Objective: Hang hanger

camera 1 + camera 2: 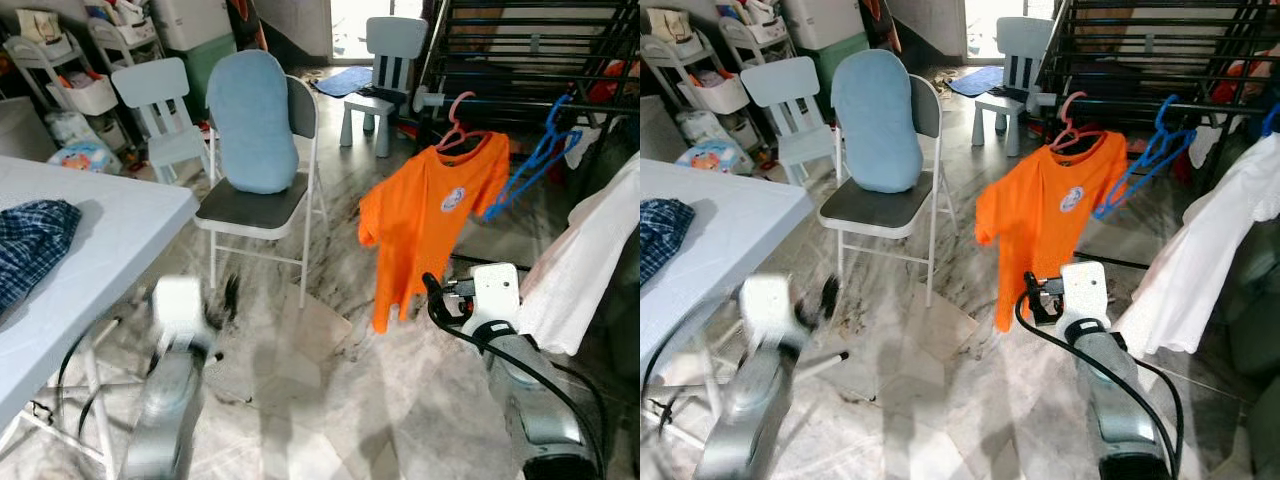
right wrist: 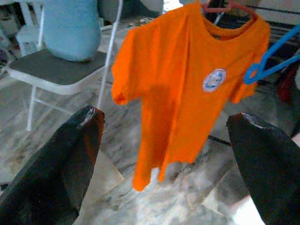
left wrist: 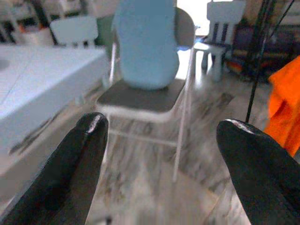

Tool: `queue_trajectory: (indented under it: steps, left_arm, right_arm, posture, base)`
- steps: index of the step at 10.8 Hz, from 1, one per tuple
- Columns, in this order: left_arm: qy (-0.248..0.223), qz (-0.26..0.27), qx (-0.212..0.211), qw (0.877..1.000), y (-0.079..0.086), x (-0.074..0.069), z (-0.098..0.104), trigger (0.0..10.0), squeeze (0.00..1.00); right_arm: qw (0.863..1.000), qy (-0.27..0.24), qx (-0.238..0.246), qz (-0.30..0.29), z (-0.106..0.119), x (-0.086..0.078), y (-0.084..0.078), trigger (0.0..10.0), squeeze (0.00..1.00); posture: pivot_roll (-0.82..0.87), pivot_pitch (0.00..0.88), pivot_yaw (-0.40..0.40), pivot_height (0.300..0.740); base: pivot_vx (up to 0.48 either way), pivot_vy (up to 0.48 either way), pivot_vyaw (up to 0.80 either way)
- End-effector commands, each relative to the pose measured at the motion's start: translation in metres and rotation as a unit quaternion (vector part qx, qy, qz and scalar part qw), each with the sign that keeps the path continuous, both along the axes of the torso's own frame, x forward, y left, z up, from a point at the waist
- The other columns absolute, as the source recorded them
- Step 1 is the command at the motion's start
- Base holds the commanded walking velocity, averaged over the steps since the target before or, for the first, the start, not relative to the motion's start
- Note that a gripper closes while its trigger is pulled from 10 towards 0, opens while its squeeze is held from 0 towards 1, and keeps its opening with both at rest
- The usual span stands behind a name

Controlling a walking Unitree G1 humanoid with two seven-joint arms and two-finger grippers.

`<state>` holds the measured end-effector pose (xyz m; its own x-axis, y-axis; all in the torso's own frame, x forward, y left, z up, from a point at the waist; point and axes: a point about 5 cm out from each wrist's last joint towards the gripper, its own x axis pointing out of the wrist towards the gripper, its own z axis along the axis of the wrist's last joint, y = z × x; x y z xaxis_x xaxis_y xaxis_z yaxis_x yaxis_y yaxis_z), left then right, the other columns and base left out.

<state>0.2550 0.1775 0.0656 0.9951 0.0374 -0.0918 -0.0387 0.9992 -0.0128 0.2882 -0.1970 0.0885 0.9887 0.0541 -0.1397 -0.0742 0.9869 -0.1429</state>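
An orange T-shirt (image 1: pixel 430 215) hangs on a pink hanger (image 1: pixel 458 118) hooked over a rail of the black drying rack (image 1: pixel 520 100). An empty blue hanger hangs on the same rail to its right. My right gripper (image 1: pixel 1032 298) is low, just in front of the shirt's hem. In the right wrist view its fingers (image 2: pixel 70 154) stand wide apart and open, with the shirt (image 2: pixel 187 84) beyond them and nothing held. My left gripper (image 1: pixel 226 298) is blurred, low over the floor beside the table, open and holding nothing; its fingers (image 3: pixel 84 159) frame the folding chair.
A white table (image 1: pixel 110 230) with a plaid cloth (image 1: pixel 30 245) stands on the left. A folding chair (image 1: pixel 255 215) holding a blue cushion (image 1: pixel 250 120) is ahead. Small pale chairs (image 1: pixel 385 70) and shelves (image 1: pixel 80 80) stand behind. A white garment (image 1: pixel 590 260) hangs at right.
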Motion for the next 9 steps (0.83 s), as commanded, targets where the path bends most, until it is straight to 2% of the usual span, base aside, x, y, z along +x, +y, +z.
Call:
queue_trajectory:
  steps: [1,3,5,7,9]
  left_arm:
    - [-0.005,0.015,0.009,1.000,0.010,-0.004,0.002,10.0,0.00]
    - [0.017,0.026,0.005,1.000,0.011,-0.018,-0.006,10.0,0.00]
    - [0.023,0.032,-0.010,0.999,0.003,-0.021,-0.010,10.0,0.00]
    - [0.032,0.042,-0.019,0.998,0.002,-0.020,-0.015,10.0,0.00]
    - [0.028,0.030,-0.022,0.999,-0.004,-0.011,-0.013,10.0,0.00]
  right_arm:
    - [1.000,0.002,-0.001,-0.002,0.000,-0.003,0.000,10.0,0.00]
    - [1.000,0.007,-0.011,-0.029,-0.005,-0.012,-0.010,10.0,0.00]
    - [0.999,-0.003,-0.027,-0.029,0.003,-0.003,-0.012,10.0,0.00]
    - [0.999,-0.004,-0.034,-0.030,0.006,-0.002,-0.014,10.0,0.00]
    - [0.999,0.001,-0.039,-0.027,0.004,-0.008,-0.012,10.0,0.00]
  posture:
    - [-0.18,0.000,0.087,0.740]
    - [-0.16,0.000,0.060,0.740]
    - [-0.17,0.000,0.037,0.740]
    - [-0.18,0.000,0.034,0.740]
    - [-0.20,0.000,0.033,0.740]
  base:
    - [0.000,0.000,0.00]
    - [0.000,0.000,0.00]
    - [0.000,0.000,0.00]
    - [0.000,0.000,0.00]
    - [0.000,0.000,0.00]
